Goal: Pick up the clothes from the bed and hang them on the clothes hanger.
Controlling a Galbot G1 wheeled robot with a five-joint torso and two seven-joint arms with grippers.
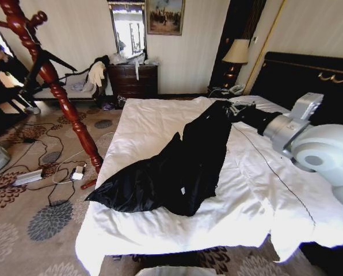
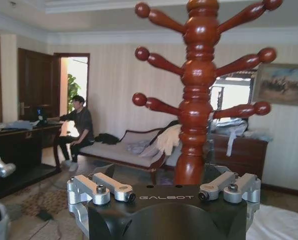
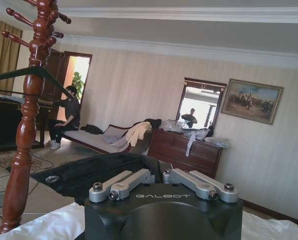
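Gripping one end of the soft black long-sleeved coat (image 1: 183,161) near the white-duveted bed's (image 1: 258,195) headboard, the right claw (image 1: 233,109) pinches fabric. The rest sprawls; it could snag or slip before reaching the reddish-brown spiral-turned wooden coat stand (image 1: 56,86).

The right arm reaches forward across the head view, its right gripper (image 1: 233,109) closed at the far end. The left gripper (image 2: 164,192) stands spread wide.
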